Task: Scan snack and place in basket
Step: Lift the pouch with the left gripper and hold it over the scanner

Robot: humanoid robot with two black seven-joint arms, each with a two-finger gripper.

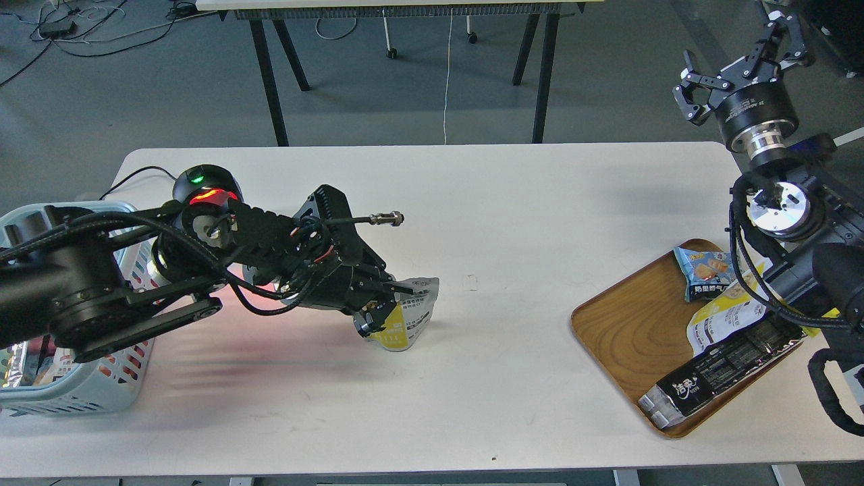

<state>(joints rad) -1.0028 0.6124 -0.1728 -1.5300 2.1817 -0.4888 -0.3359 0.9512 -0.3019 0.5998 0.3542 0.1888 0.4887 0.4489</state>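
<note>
The left gripper [388, 304] pinches the snack [405, 317] at its top, mid-table, right of the basket [101, 385]; the grip looks shallow, so a fast swing left may drop it; the right gripper [736, 64] hangs spread, far right.

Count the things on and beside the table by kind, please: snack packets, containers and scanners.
Snack packets: at least 6 (the snack in the left gripper; on the tray a blue packet, a white and yellow packet, a black packet; the rest in the basket)
Containers: 2 (basket, tray)
Scanners: 1 (scanner)
Total: at least 9
</note>
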